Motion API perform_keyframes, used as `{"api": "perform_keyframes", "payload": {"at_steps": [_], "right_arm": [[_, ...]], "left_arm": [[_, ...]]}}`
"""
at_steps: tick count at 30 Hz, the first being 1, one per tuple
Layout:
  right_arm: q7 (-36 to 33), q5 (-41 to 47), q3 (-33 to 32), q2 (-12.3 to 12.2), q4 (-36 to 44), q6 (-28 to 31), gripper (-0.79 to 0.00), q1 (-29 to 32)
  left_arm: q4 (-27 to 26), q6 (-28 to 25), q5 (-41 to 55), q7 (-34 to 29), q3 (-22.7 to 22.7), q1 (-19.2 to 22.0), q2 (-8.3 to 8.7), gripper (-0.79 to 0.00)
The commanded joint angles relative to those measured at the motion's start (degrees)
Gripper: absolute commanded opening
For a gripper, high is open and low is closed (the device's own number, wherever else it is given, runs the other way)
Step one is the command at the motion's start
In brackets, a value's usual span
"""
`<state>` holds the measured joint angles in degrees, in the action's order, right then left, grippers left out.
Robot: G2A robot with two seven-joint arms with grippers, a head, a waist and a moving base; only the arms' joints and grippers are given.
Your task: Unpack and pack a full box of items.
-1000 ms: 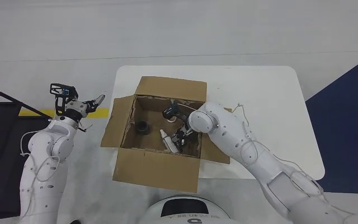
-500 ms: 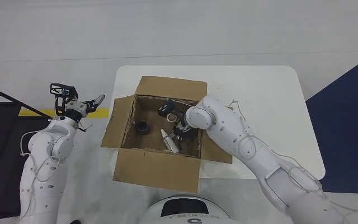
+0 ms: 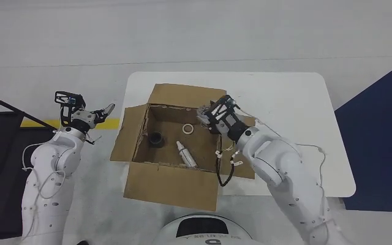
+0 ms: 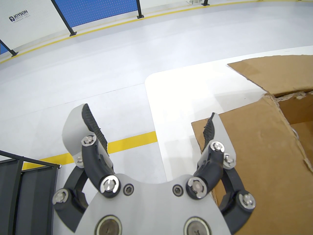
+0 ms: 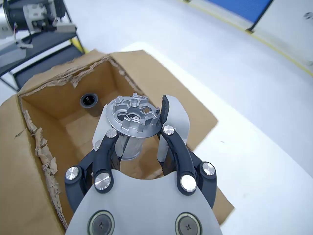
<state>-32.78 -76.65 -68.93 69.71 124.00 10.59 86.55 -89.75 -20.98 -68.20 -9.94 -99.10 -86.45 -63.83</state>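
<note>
An open cardboard box [image 3: 138,131] stands on the white table [image 3: 288,98]. My right gripper [image 5: 137,121] is shut on a silver metal part [image 5: 133,118] with a notched flange, held above the box's far right corner; the same gripper [image 3: 208,114] and metal part [image 3: 203,112] appear from above. Inside the box lie a white bottle [image 3: 185,154], a small tape ring [image 3: 188,129] and a black cylinder [image 3: 157,138], the cylinder [image 5: 88,100] also seen past the metal part. My left gripper [image 4: 149,121] hangs open off the table's left side, beside the box flap [image 4: 254,152].
A black metal rack [image 5: 36,28] stands on the floor left of the box. A dark rack corner [image 4: 27,187] lies under my left gripper. The table's right half [image 3: 294,122] is bare white surface.
My right gripper has risen out of the box with the silver metal part in it, moving toward the box's far right corner. The tape ring now lies uncovered. The left arm stayed still.
</note>
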Motion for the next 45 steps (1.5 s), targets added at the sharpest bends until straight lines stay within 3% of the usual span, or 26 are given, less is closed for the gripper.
{"api": "perform_keyframes", "payload": {"at_steps": [1, 6, 10, 20, 25, 29, 38, 45], "right_arm": [[6.33, -1.20, -4.75, -0.54, 2.10, -0.46, -0.785, 6.61], [12.57, 2.74, -16.36, -1.44, 3.09, 0.04, -0.785, 15.96], [14.10, 6.75, -21.69, -1.62, 3.63, -0.16, -0.785, 20.91], [14.54, 6.30, -22.12, -1.61, 3.01, -0.92, -0.785, 20.75], [19.80, 1.07, -24.14, -1.28, -4.48, -10.09, -0.785, 20.15], [25.26, 0.83, -23.94, -0.92, -12.93, -13.54, -0.785, 19.34], [28.75, 1.33, -24.07, -0.56, -22.98, -15.17, -0.785, 14.65], [36.60, 0.62, -22.02, 0.14, -32.44, -19.16, -0.785, 9.73]], "left_arm": [[0.00, 0.00, 0.00, 0.00, 0.00, 0.00, 0.00, 0.000], [0.00, 0.00, 0.00, 0.00, 0.00, 0.00, 0.00, 0.000], [0.00, 0.00, 0.00, 0.00, 0.00, 0.00, 0.00, 0.000], [0.00, 0.00, 0.00, 0.00, 0.00, 0.00, 0.00, 0.000], [0.00, 0.00, 0.00, 0.00, 0.00, 0.00, 0.00, 0.000], [0.00, 0.00, 0.00, 0.00, 0.00, 0.00, 0.00, 0.000], [0.00, 0.00, 0.00, 0.00, 0.00, 0.00, 0.00, 0.000], [0.00, 0.00, 0.00, 0.00, 0.00, 0.00, 0.00, 0.000]]}}
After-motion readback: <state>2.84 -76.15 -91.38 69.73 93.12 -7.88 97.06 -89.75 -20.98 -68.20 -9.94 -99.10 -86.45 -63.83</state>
